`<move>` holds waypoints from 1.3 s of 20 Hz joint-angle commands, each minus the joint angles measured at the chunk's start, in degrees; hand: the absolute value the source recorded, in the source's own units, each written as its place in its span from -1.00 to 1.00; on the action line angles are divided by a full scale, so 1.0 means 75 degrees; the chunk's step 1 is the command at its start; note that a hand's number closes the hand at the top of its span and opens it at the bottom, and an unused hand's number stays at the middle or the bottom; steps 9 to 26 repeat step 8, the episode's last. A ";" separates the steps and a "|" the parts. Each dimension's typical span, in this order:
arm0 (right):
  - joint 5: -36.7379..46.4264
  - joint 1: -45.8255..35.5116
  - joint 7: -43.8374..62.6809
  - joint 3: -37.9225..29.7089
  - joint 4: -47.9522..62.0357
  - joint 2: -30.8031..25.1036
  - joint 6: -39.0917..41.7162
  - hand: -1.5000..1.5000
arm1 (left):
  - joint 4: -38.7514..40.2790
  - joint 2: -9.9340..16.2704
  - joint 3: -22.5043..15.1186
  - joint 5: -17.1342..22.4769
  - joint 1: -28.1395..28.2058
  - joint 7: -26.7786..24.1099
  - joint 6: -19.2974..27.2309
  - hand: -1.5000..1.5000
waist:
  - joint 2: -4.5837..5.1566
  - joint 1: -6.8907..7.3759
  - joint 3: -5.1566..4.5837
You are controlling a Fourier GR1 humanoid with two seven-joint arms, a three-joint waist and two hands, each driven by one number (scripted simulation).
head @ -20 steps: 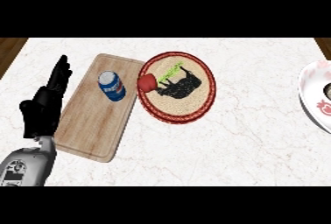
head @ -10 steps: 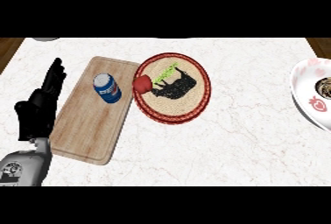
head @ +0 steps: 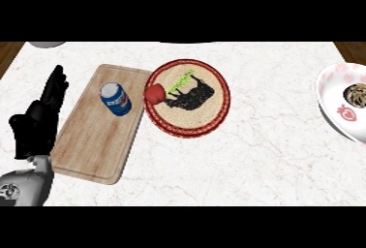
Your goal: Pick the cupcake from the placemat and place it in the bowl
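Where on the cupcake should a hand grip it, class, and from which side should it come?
Grip the cupcake around its red sides, probably coming from above: it sits at the placemat's left edge, with the can close on its left, leaving little room there.

Kitchen, marble counter [head: 236, 160], wooden cutting board [head: 89, 145], woven placemat [head: 214, 114], bowl [head: 332, 104]

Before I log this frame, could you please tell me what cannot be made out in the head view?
- Right hand: shows nowhere in the head view.
- Bowl: cut off by the right edge; the dark thing inside it is only partly seen.
- Cupcake: small at the placemat's left rim; its details are unclear.
- Grey object at top left: cropped by the top edge, unidentifiable.
- Left hand: open, resting beside the cutting board.
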 commanded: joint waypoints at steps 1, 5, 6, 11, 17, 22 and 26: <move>-0.0418 0.1249 0.0407 -0.0002 -0.1994 0.0681 0.0301 -1.00 | 0.0224 -0.0168 -0.0016 -0.0077 -0.0159 -0.0170 0.0020 0.00 | 0.0020 0.0021 0.0000; -0.0491 0.2267 0.0362 -0.0154 -0.3106 0.1247 0.0315 -1.00 | 0.0470 -0.0325 -0.0073 -0.0265 -0.0044 -0.0575 0.0020 0.00 | 0.0040 0.0076 0.0007; -0.0561 0.2390 0.0869 -0.0110 -0.3810 0.1419 0.0156 -1.00 | 0.0645 0.0002 0.0373 0.0166 -0.0580 -0.0219 -0.0308 0.00 | 0.0038 0.0056 0.0004; -0.0565 0.2633 0.0612 -0.0232 -0.3784 0.1470 0.0409 -1.00 | -0.0271 0.0028 0.0291 0.0123 0.0270 -0.0159 -0.0450 0.00 | 0.0036 0.0132 0.0011; -0.0565 0.2633 0.0612 -0.0232 -0.3784 0.1470 0.0409 -1.00 | -0.0271 0.0028 0.0291 0.0123 0.0270 -0.0159 -0.0450 0.00 | 0.0036 0.0132 0.0011; -0.0565 0.2633 0.0612 -0.0232 -0.3784 0.1470 0.0409 -1.00 | -0.0271 0.0028 0.0291 0.0123 0.0270 -0.0159 -0.0450 0.00 | 0.0036 0.0132 0.0011; -0.0565 0.2633 0.0612 -0.0232 -0.3784 0.1470 0.0409 -1.00 | -0.0271 0.0028 0.0291 0.0123 0.0270 -0.0159 -0.0450 0.00 | 0.0036 0.0132 0.0011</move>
